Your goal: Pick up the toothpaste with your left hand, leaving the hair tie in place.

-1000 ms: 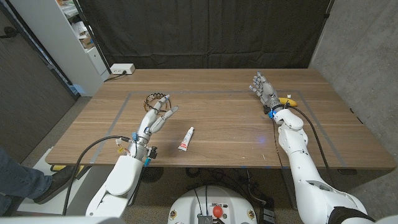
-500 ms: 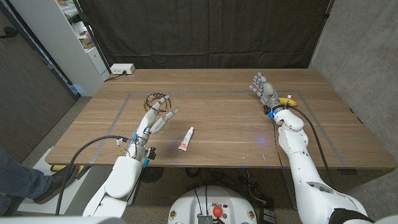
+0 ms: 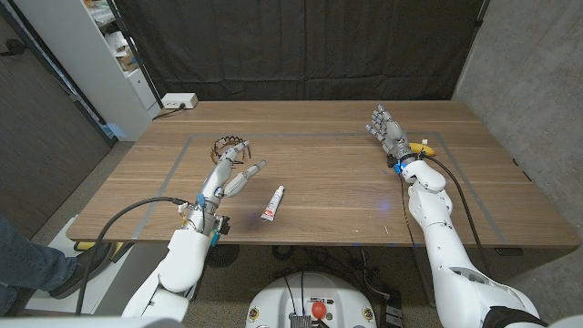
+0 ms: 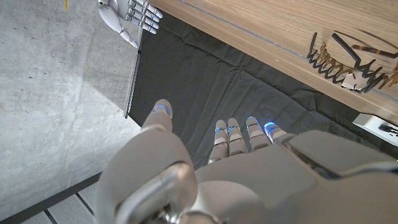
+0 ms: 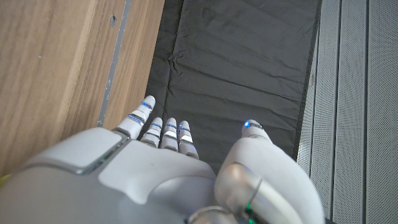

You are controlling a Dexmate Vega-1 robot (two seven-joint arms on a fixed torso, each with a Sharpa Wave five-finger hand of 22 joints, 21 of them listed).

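A black curtain hung behind the wooden table [image 3: 346,196], which carried a faint taped rectangle. The toothpaste [image 3: 273,203], a small white tube, lay near the front edge, just right of the left hand [image 3: 231,172]; the hair tie [image 3: 227,146], seemingly a dark coiled ring, sat just beyond that hand's fingertips. To do the reach well, the hand would likely need to swing right and down onto the tube's middle, keeping its fingers clear of the tie. The left hand hovered with fingers spread, holding nothing. The right hand [image 3: 385,129] stood far off, fingers apart, also empty.
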